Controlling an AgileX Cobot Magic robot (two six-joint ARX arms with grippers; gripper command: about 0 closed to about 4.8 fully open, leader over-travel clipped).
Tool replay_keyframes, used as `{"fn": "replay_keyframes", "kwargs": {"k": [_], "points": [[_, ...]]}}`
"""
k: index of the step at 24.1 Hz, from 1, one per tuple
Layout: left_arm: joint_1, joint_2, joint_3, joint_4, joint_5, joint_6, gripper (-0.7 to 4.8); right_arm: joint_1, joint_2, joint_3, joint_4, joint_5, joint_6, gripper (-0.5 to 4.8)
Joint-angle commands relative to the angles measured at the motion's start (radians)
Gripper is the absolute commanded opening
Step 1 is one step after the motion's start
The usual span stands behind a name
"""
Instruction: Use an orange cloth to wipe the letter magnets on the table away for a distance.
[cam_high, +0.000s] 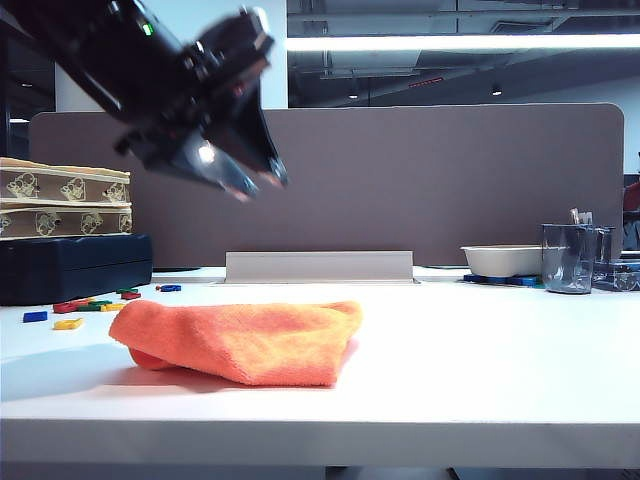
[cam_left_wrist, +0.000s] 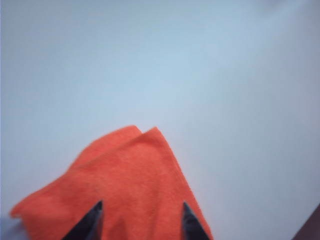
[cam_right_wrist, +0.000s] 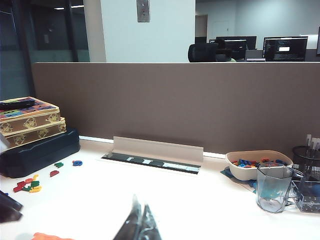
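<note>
The orange cloth (cam_high: 240, 340) lies bunched on the white table (cam_high: 480, 360), left of the middle. My left gripper (cam_high: 255, 182) hangs well above it, blurred and clear of the cloth. In the left wrist view this left gripper (cam_left_wrist: 141, 217) is open, its two dark fingertips (cam_left_wrist: 95, 216) spread apart over the orange cloth (cam_left_wrist: 125, 185) with nothing between them. The letter magnets (cam_high: 85, 305) lie scattered at the far left, before a dark case. My right gripper (cam_right_wrist: 142, 220) is shut and empty above the table; it does not show in the exterior view. From there the letter magnets (cam_right_wrist: 30, 185) show too.
A dark blue case (cam_high: 70, 265) carries two stacked boxes (cam_high: 60, 200) at the back left. At the back right stand a white bowl (cam_high: 500, 260) and a clear cup (cam_high: 565, 258). A grey cable slot (cam_high: 320, 267) runs along the brown partition.
</note>
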Motion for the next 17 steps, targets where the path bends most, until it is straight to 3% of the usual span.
{"fn": "replay_keyframes", "kwargs": {"k": [1,6,9,11,16,17], "points": [[0.000,-0.096,0.001,-0.040,-0.065,0.001,1.88,0.000,-0.004,0.006,0.012,0.008,0.001,-0.01],[0.000,-0.242,0.001,-0.071,-0.095,0.003,1.88,0.000,-0.004,0.006,0.011,0.006,0.002,-0.01],[0.000,-0.353,0.001,-0.178,-0.138,0.004,1.87,0.000,-0.004,0.006,0.012,0.005,0.001,0.04],[0.000,-0.440,0.001,-0.252,-0.175,0.007,1.84,0.000,-0.004,0.006,0.011,0.005,0.001,0.45],[0.000,-0.634,0.001,-0.431,-0.276,0.016,1.82,0.000,-0.004,0.006,-0.011,0.005,0.001,0.39],[0.000,-0.711,0.001,-0.518,-0.332,0.034,1.78,0.000,-0.004,0.006,-0.034,0.010,0.000,0.33]]}}
